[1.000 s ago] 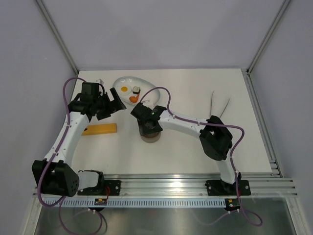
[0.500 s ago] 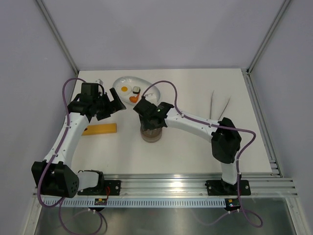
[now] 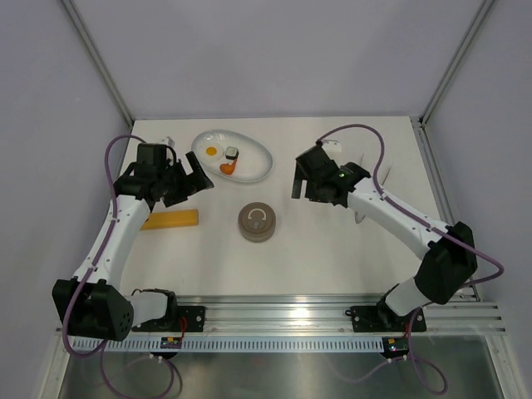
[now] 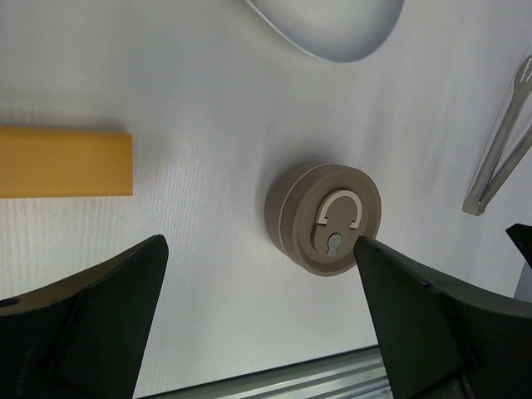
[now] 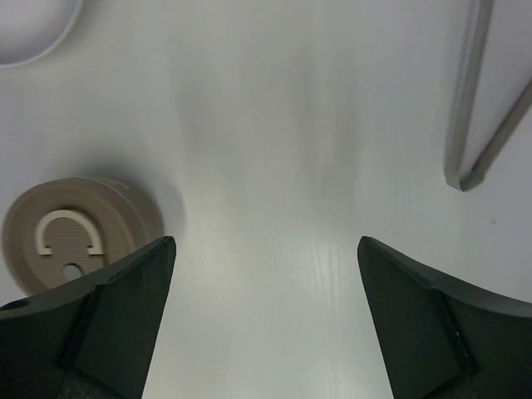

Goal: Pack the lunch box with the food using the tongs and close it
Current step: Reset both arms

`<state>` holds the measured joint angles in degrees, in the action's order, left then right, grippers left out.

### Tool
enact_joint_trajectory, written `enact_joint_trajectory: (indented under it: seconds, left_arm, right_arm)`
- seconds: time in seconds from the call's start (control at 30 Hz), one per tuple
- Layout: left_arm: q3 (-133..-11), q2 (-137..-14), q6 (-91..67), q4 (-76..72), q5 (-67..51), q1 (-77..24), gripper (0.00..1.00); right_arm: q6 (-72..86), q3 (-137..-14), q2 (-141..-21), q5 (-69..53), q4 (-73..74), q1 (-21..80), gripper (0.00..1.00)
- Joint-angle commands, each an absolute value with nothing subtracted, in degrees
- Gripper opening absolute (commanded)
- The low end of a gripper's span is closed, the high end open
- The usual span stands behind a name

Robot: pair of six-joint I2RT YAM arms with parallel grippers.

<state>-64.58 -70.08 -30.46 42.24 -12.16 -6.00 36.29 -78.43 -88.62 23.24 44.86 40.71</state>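
Off lunch box [image 3: 258,223] now: R claw [image 5: 266,241]

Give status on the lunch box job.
Done: lunch box sits lidded. In hand: nothing; left gripper and right gripper open, empty; tongs lie on the table. Left: fried egg, sushi roll, orange chunk on the plate, unpacked, so it likely needs reopening.

Matt grey-brown lid [image 4: 324,218], shiny metal tongs [image 5: 467,91]
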Motion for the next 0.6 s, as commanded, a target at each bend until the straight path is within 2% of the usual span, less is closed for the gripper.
enact_joint_trajectory:
  seconds: [0.0,0.33,0.57]
  left_arm:
    - [-62.76,-67.41,-30.67,39.82,-13.00,-5.63,0.99]
    - [-56.25,-66.44,-31.82,37.09,-13.54,-5.71,0.99]
    - [-55.46,-66.36,-31.64,37.44,-12.39,-5.71,0.99]
  right_arm:
    - [39.64,-72.70,-81.49,25.31,45.27,38.59,0.99]
    - [44.46,-56.80,-71.37,25.13,43.51,37.88,0.99]
    - [48.33,-53.09,-69.61,28.03,45.69,37.88,0.99]
